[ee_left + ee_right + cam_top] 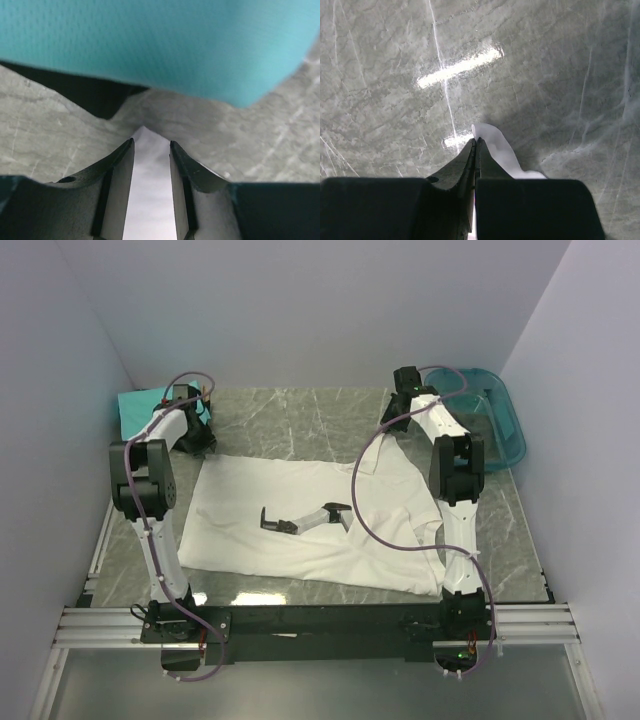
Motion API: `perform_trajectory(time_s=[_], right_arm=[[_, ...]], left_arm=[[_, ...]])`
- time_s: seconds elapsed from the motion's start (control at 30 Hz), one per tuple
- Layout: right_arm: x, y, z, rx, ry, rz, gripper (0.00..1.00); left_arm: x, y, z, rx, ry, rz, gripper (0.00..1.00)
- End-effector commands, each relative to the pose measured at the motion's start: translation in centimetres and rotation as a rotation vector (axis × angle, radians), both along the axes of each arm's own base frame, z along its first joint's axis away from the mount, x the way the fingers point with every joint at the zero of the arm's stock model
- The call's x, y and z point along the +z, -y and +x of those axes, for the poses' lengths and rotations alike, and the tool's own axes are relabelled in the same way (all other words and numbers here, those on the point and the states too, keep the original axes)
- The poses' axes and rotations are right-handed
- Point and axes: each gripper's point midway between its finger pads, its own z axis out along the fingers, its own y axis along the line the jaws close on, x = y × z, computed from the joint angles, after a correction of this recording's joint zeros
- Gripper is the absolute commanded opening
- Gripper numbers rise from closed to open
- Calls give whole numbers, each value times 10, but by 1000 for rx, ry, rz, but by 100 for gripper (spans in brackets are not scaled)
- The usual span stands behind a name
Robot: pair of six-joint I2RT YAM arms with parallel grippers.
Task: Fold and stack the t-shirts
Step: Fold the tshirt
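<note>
the white t-shirt point(250, 530) lies spread on the tabletop point(300, 415), with the teal t-shirt point(160, 45) beyond its far left corner. the right claw point(475, 142) is pinched tight on white cloth. the left claw point(151, 144) straddles a white corner, but i cannot tell whether it grips. secure both holds, then lift evenly to fold.

Left end effector point(151, 145) and right end effector point(475, 142) are black, links point(160, 550) white, cables point(365, 500) mauve.
</note>
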Motion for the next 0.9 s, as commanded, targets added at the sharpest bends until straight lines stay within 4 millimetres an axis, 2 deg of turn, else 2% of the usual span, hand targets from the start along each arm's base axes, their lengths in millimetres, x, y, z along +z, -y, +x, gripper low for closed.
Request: perform_trajectory(time_s=[0.0,0.47,0.87], right_arm=[[30,-4,6,21,70,2,0],[35,-3,5,23,77,-4,0],[36,0,4,15,78,-9,0]], left_arm=[[2,-10,11,33,15,42,40],[-6,-11,23,41,9,47,40],[-10,-6,1,28,-31,47,39]])
